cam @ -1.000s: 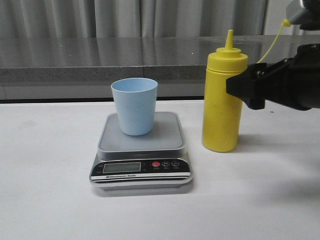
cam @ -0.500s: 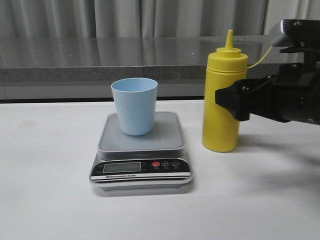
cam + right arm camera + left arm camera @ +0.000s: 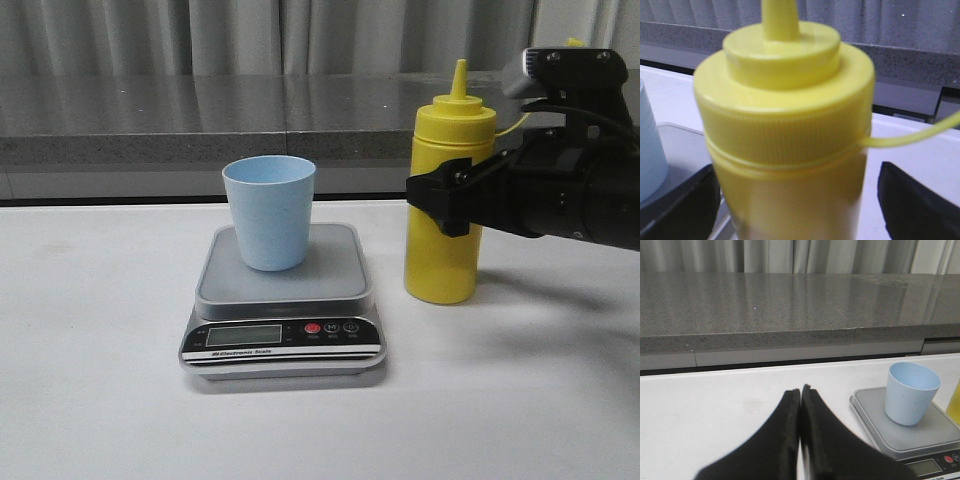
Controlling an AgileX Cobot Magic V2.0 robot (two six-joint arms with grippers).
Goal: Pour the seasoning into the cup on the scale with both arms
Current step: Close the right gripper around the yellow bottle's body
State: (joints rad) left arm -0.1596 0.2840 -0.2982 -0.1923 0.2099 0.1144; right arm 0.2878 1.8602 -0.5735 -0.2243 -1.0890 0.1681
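Yellow bottle (image 3: pixel 444 210): we see it upright on the white counter (image 3: pixel 100 380), just to the right of the scale, with its pointed nozzle up and a thin tether running off to the right.
Blue cup (image 3: pixel 268 212): we see it upright on the scale's platform, toward the back.
Scale (image 3: pixel 283 305): we see it on the counter, display and red button facing the camera.
Right pincer (image 3: pixel 800 200): in the wrist view we see it spread wide, one finger on each side of the bottle; we cannot tell whether they touch it.
Left pincer (image 3: pixel 800 405): we see its two black fingers pressed together with nothing between them, over bare counter, well left of the scale.
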